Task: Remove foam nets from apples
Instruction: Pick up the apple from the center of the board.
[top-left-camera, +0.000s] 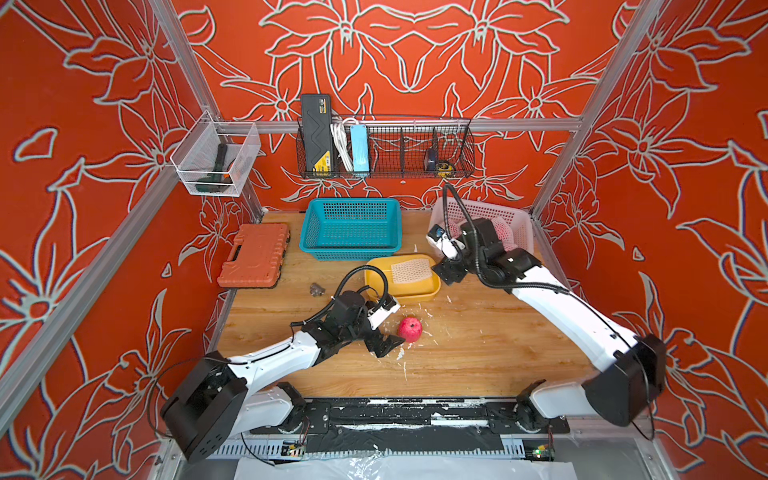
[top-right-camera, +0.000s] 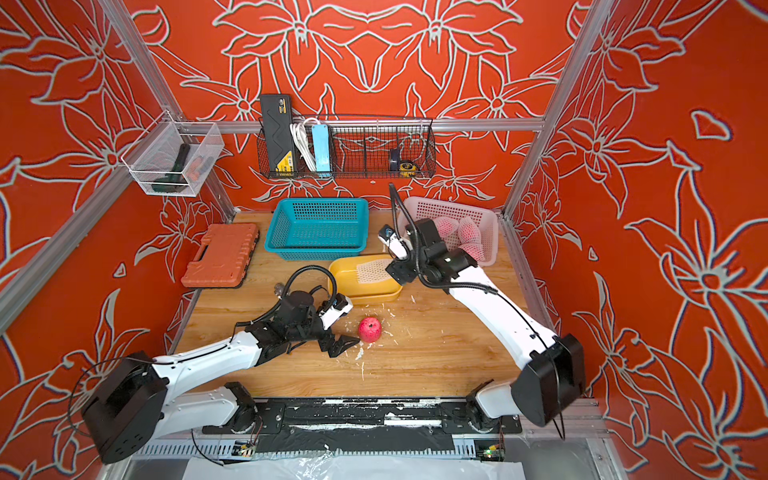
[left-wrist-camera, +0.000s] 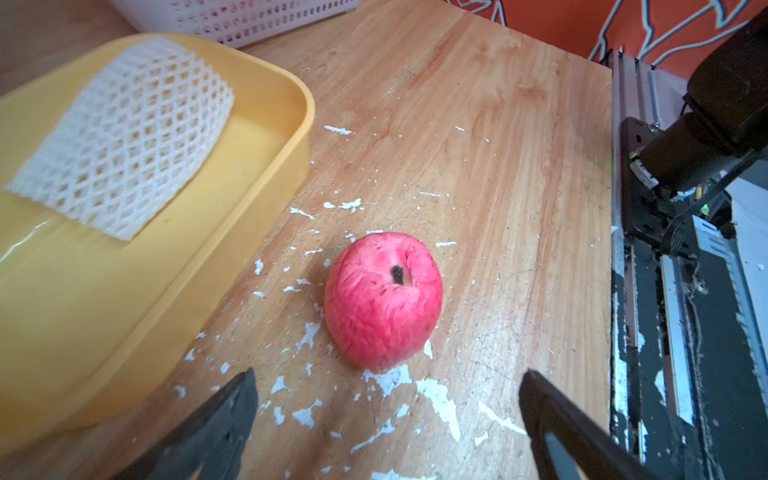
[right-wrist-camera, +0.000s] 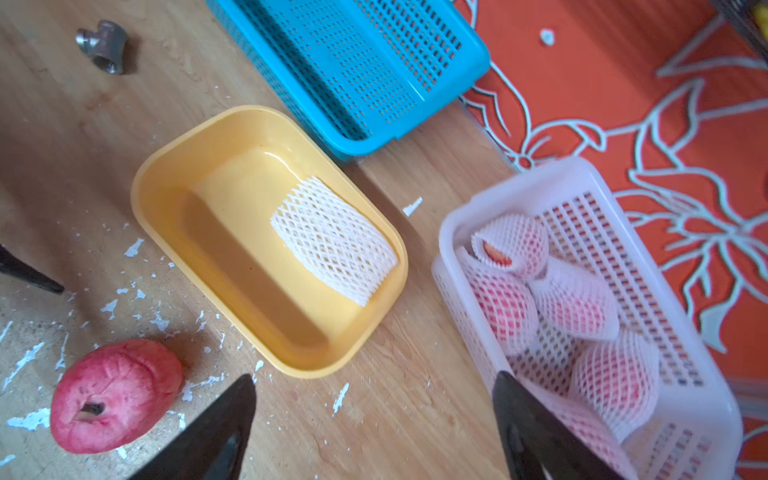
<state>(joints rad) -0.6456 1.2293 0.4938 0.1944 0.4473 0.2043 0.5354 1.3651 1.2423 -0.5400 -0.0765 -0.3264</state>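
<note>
Foam net (right-wrist-camera: 332, 241) lies flat in the yellow tub (right-wrist-camera: 141, 199). A bare apple (top-left-camera: 410, 329) sits on the tabletop (top-left-camera: 478, 353) just beyond the left gripper (left-wrist-camera: 387, 384), whose jaws are spread and empty. The right gripper (right-wrist-camera: 374, 376), jaws released, hangs between the tub and the white basket (right-wrist-camera: 444, 224) of netted apples (right-wrist-camera: 507, 307).

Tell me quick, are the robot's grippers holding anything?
Left gripper: open, empty, near the bare round red apple.
Right gripper: open, empty.

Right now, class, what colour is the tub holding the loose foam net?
Yellow; the tub shows best in the right wrist view.
</note>
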